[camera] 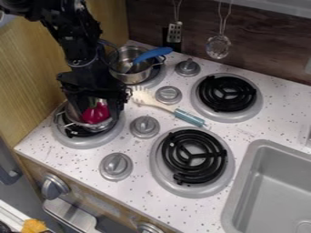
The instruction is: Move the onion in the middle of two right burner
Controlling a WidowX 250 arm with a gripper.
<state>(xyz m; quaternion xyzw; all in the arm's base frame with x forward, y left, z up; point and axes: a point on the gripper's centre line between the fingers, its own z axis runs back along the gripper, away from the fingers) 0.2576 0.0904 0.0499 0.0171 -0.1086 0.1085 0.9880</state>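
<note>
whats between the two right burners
In the camera view, the blue handle of a wooden utensil pokes in from the left between the back burner and front burner; the rest is bare speckled countertop.

From the second knob from the front (144, 127), we have the onion (96, 113) in a pot (108, 124) at 9 o'clock, another pot (135, 77) with a spoon (150, 54) at 12, a fork (159, 105) at 1, burners at 2 (213, 93) and 4 (176, 157), the sink (273, 191) beyond.

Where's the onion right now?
At the left of the camera view, the onion sits in the metal pot on the near left burner, below the gripper.
</note>
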